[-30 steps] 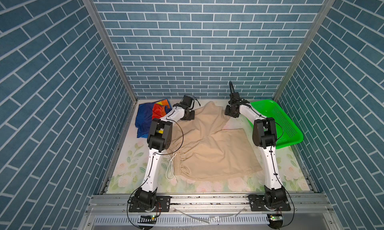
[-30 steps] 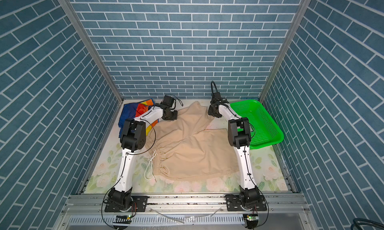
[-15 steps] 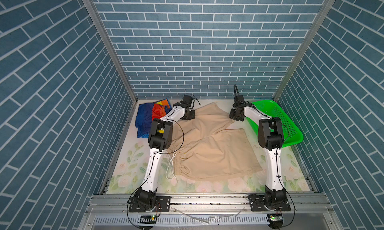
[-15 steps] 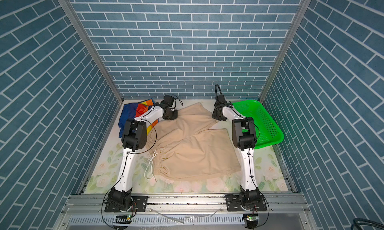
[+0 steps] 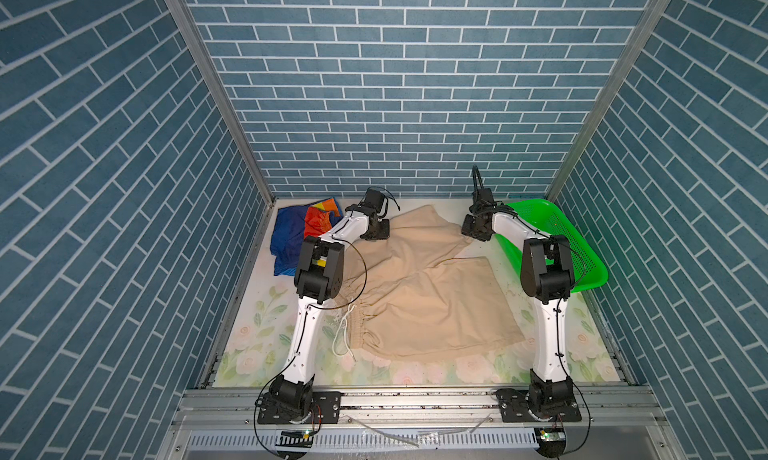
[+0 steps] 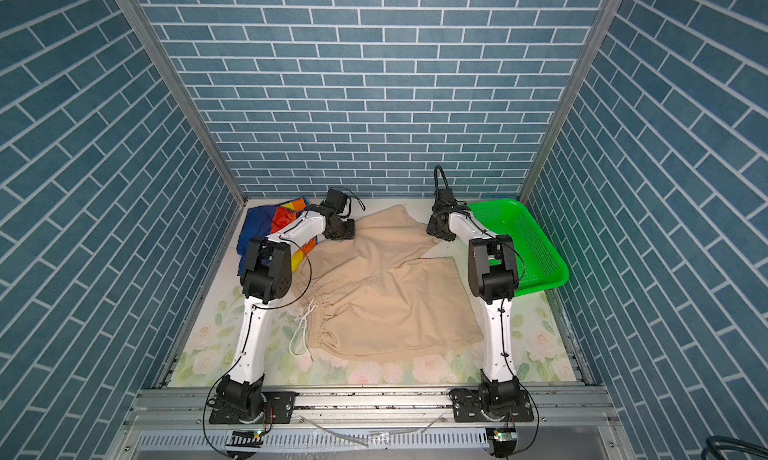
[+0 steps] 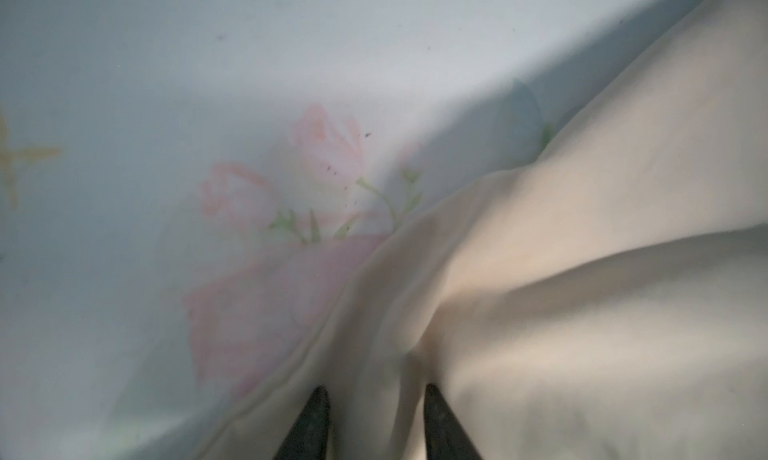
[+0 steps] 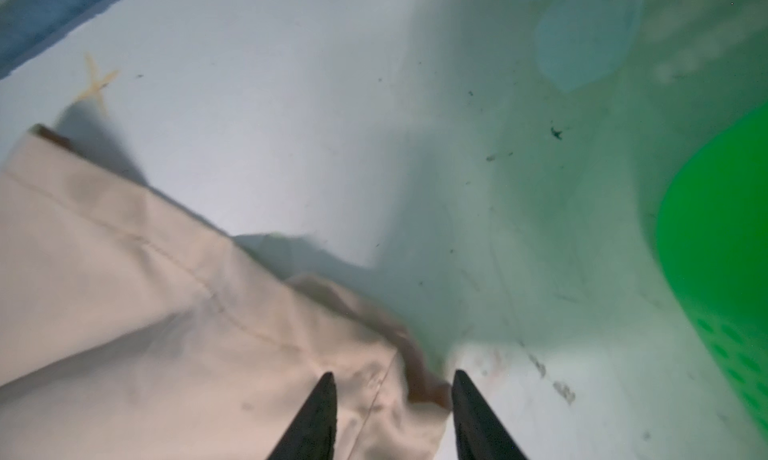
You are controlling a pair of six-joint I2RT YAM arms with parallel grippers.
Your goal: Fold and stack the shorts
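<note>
The beige shorts point(image 5: 415, 296) are now released, their hem left between the parted fingers of the left gripper point(image 7: 374, 420) and right gripper point(image 8: 392, 412); no fold is made yet.

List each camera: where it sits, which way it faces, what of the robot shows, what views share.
Both top views: high above the arm bases, looking down toward the back wall; both arms, beige shorts, rainbow shorts, green basket.
Left wrist: on the left arm, looking along the left gripper, jaws parted, at the shorts' edge on the floral mat.
Right wrist: along the right gripper, jaws parted, at a shorts corner; basket beside.
Shared: beige shorts in all four.
</note>
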